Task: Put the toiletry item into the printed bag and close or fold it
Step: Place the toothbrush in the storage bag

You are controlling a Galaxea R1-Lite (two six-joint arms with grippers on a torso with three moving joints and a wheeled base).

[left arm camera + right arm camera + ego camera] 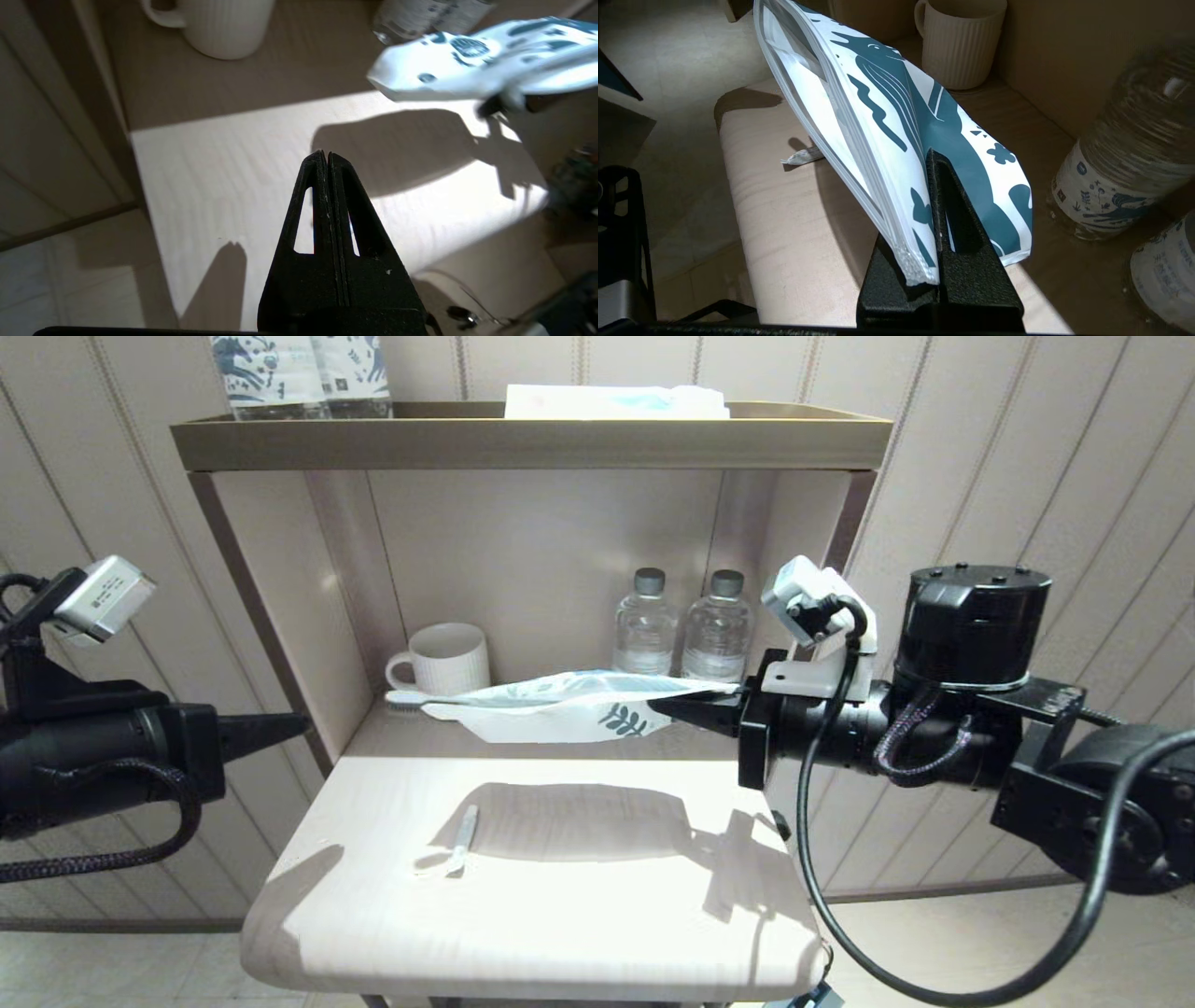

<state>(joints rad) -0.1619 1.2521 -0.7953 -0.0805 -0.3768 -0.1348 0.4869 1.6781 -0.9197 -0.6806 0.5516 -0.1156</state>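
Crinkly film, light and limp: the printed pouch (569, 707) hangs level in the air from the right gripper (695, 707), clamped on one end, its mouth sagging open. A toothbrush (411, 698) pokes out of the far end. Left gripper (325, 161), pressed together, waits empty well beyond that end.

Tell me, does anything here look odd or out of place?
Yes: the printed bag is not lying on the table but hangs in the air, pinched at one corner by the right gripper. The toothbrush pokes out of its far end, near the mug. The left gripper waits shut, off to the side.
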